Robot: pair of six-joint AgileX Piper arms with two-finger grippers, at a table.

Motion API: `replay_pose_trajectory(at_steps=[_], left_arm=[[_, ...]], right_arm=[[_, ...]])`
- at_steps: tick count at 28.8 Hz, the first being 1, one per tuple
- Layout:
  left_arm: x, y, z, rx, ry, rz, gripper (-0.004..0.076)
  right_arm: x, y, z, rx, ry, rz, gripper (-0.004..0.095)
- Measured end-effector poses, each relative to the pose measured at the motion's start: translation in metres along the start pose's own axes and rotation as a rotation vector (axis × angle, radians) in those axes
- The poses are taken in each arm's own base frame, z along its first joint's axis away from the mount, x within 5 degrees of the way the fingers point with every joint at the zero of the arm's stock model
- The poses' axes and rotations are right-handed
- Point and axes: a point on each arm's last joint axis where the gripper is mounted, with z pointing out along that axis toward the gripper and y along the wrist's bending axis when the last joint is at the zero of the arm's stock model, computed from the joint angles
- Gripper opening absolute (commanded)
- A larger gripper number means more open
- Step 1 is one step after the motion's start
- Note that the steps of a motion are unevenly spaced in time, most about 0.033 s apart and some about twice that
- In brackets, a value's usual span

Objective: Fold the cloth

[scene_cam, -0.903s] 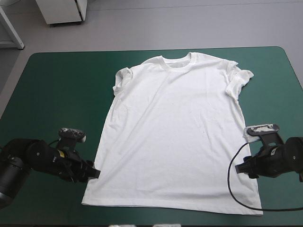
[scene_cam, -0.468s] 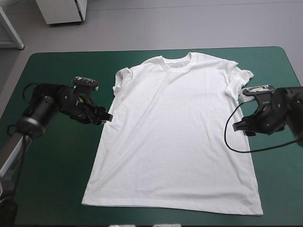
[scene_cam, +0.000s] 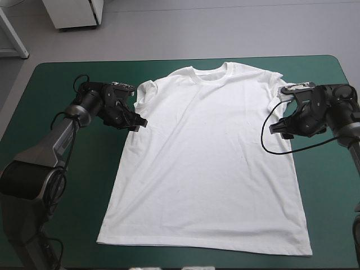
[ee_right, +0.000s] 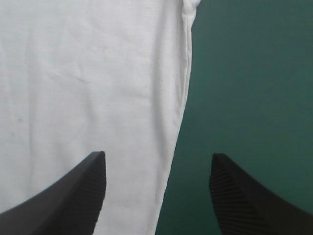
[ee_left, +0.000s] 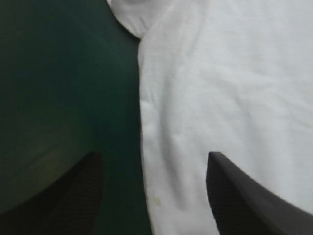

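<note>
T-shirt [scene_cam: 208,163] lies spread flat on the teal-green cover [scene_cam: 50,169], mid-table and a bit right of centre. Long axis runs from near edge to far edge. Collar [scene_cam: 212,72] points at the far edge, and hem [scene_cam: 202,243] runs along the near edge, just inside it. The axis is slightly skewed, with the hem end wider than the shoulders and drifting slightly left. Both sleeves are bunched: left sleeve [scene_cam: 145,93] is rolled in against the body, right sleeve [scene_cam: 285,94] is crumpled the same way.

Left gripper [scene_cam: 139,122] is at the T-shirt's left side edge, just hem-side of the left sleeve. In the left wrist view, the fingers stand wide apart and the side edge runs through the gap. One finger [ee_left: 63,196] is over bare cover, the other over cloth. Nothing is pinched.

Right gripper [scene_cam: 274,128] mirrors it at the right side edge, just hem-side of the right sleeve. In the right wrist view it is also spread wide, with the edge between the fingers. One finger [ee_right: 63,196] is over cloth, the other over cover. No grip on the cloth.

Can't tell if either gripper's tips touch the table.
</note>
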Motion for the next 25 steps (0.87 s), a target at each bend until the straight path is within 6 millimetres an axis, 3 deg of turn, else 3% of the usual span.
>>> replay_pose_trajectory(at_steps=[7, 10, 12, 17, 22, 25], left_arm=[[0.0, 0.01, 0.034, -0.013, 0.078, -0.007, 0.0382], [-0.001, 0.011, 0.036, -0.015, 0.085, -0.002, 0.0335], [-0.001, 0.01, 0.035, -0.015, 0.084, -0.002, 0.0271], [-0.002, 0.01, 0.037, -0.001, 0.094, 0.004, -0.0008], [-0.002, 0.008, 0.037, 0.014, 0.1, 0.0, -0.0009], [-0.002, 0.006, 0.038, 0.013, 0.102, 0.007, -0.0009]], right_arm=[[-0.01, -0.001, 0.02, -0.003, 0.027, -0.003, 0.0563], [-0.013, -0.002, 0.027, -0.004, 0.035, -0.003, 0.0563], [-0.016, -0.002, 0.03, -0.004, 0.035, -0.003, 0.0563], [-0.022, -0.004, 0.034, 0.002, 0.027, -0.006, 0.0563], [-0.028, -0.005, 0.045, 0.002, 0.032, -0.006, 0.0563], [-0.031, -0.005, 0.063, -0.002, 0.058, -0.009, 0.0563]])
